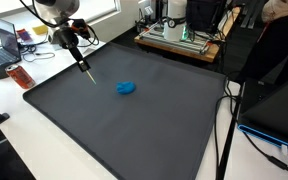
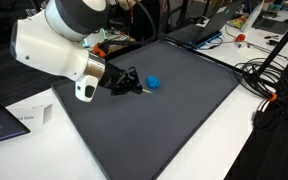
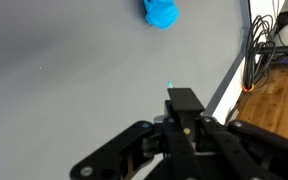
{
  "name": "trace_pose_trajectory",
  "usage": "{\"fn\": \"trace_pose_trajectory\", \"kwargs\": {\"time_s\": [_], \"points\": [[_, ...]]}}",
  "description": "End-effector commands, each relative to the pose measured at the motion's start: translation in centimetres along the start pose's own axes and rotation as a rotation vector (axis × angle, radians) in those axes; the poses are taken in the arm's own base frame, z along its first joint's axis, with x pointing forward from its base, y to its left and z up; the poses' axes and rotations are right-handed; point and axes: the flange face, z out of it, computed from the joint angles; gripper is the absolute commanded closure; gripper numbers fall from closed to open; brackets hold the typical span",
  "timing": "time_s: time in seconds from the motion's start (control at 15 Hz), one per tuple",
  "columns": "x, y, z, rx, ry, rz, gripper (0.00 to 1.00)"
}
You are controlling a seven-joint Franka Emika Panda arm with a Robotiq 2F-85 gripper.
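The tool [image 3: 184, 108] comes in from the bottom, black jaws closed on a small teal tip [image 3: 170, 88] above the dark grey mat [image 3: 74, 70]. A blue lump [image 3: 161, 12] lies on the mat at the top edge, well apart. Cables [image 3: 264, 50] trail beside the mat's right edge, over wooden floor [image 3: 272, 105].

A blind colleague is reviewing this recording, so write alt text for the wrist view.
A black claw comes in from the bottom edge, shut on a thin pale stick whose small teal tip points at a grey mat. A blue lump lies on the mat near the top edge, apart from the stick; cables lie beyond the mat's right edge.
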Motion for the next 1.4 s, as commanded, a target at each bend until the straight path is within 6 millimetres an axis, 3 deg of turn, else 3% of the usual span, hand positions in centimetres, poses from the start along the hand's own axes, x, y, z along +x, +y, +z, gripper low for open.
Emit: {"fn": "trace_pose_trajectory", "kwargs": {"time_s": [0.0,0.67,1.07,1.33], "points": [[-2.1,0.1,-1.2,0.013,-0.005,0.005,0.97],[-6.8,0.8,-3.1,0.031,0.072,-0.011,0.97],[-10.3,-1.1,-3.3,-0.006,0.143,-0.092,0.97],[-13.4,-3.4,-1.9,-0.064,0.159,-0.165,0.97]]}}
